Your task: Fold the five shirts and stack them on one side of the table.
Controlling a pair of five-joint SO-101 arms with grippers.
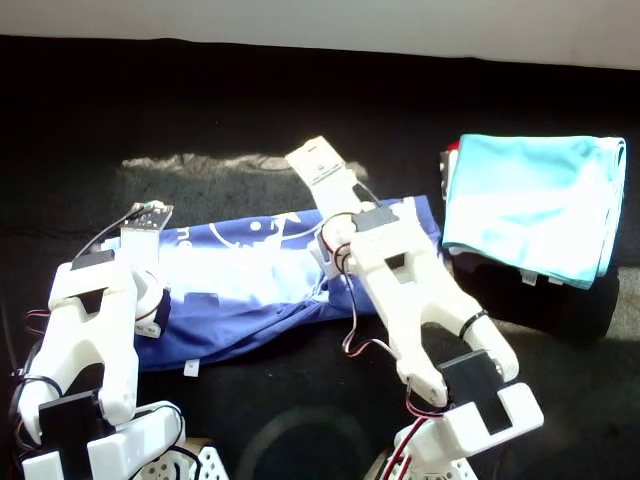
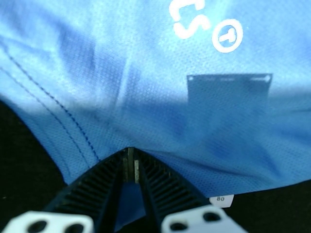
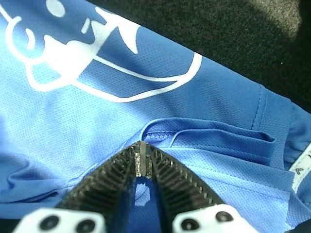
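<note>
Where the blue shirt [image 1: 270, 290] lies stretched crosswise over the middle of the black table [image 1: 250, 100], it is rumpled rather than flat, with a white print [image 1: 262, 232] facing up and a small white tag [image 1: 190, 368] poking out at its near edge. Both arms come down onto it from the near side. The left gripper [image 2: 130, 153] sits at the shirt's left end with its ribbed black jaws pressed together at the tips, a sliver of blue fabric caught between them (the stitched hem runs off to one side of the pinch, and the tag shows just beside one jaw). The right gripper [image 3: 143, 145] is closed just as tightly, nipping a raised fold of the same shirt right at a seamed edge, with blue cloth visible in the narrow gap behind the fingertips and the white print spread across the fabric beyond. In the high view the right arm crosses over the shirt's right half, toward its far edge. Well apart from the blue shirt's middle, on the right side of the table, a folded turquoise shirt [image 1: 530, 205] rests on top of a dark pile [image 1: 540, 298], its near corner just beside the blue shirt's right end.
</note>
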